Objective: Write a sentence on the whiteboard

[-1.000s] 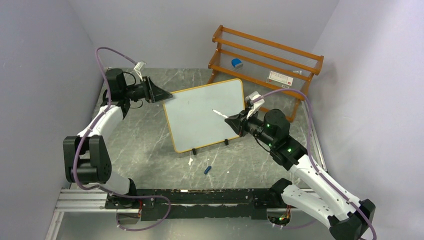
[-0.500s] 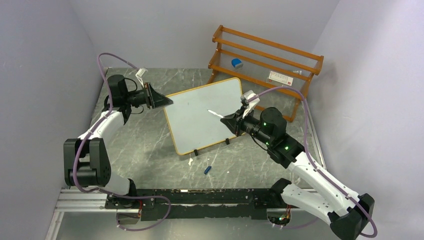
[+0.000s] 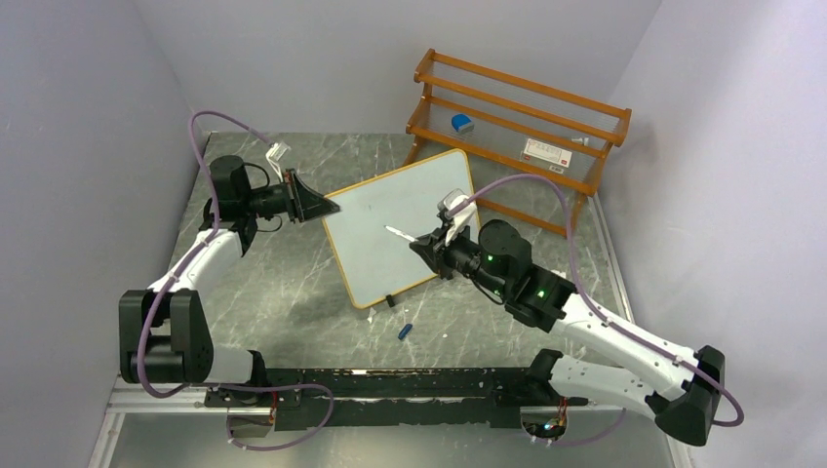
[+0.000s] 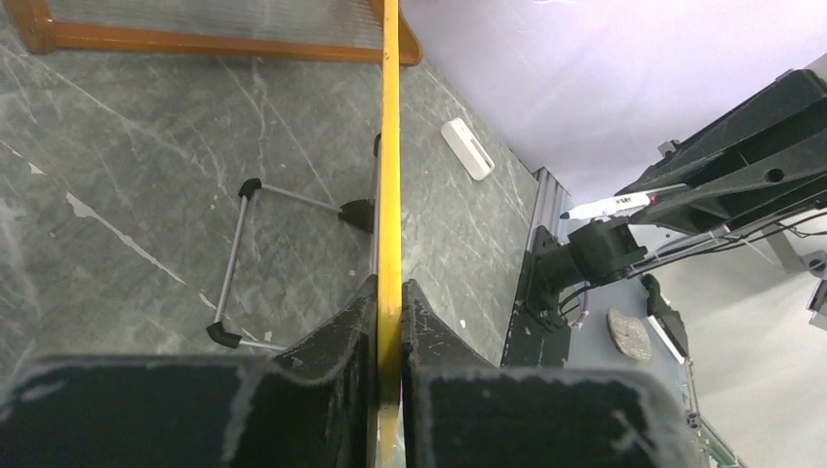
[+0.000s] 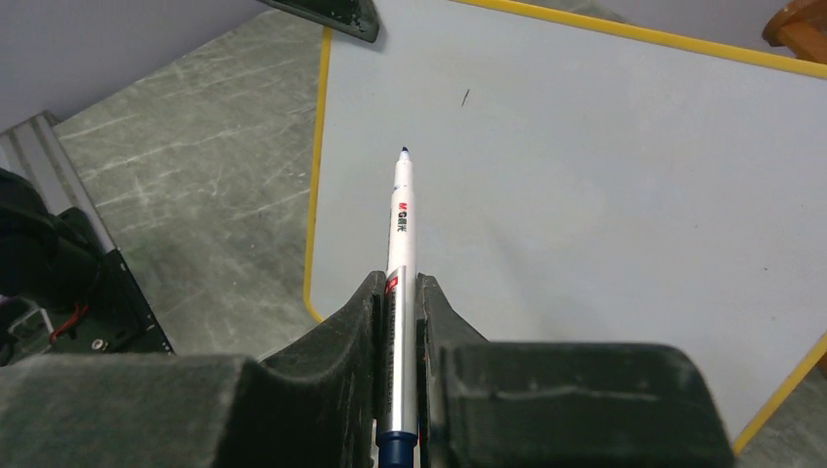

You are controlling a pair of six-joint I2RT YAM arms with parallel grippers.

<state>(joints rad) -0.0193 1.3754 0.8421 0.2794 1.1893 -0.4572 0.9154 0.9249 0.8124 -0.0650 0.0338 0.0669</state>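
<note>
We read red print "M&G" on the marker (image 5: 401, 229) barrel. The white label (image 3: 544, 151) on the rack (image 3: 517, 93) is too small to read.

A grey marbled bench (image 3: 283, 292) carries an orange wooden rack (image 3: 527, 86) holding a blue block (image 3: 462, 123) and white box (image 3: 545, 152); a small blue cap (image 3: 405, 331) lies apart.

walls (image 3: 322, 58): pale lavender | table (image 3: 283, 292): grey marble | rack (image 3: 527, 91): orange wood, rear right

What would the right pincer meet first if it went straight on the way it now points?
Probably the whiteboard: the right pincer is shut on a marker whose tip leads toward its white face. How far the tip is from the board is hard to judge.
</note>
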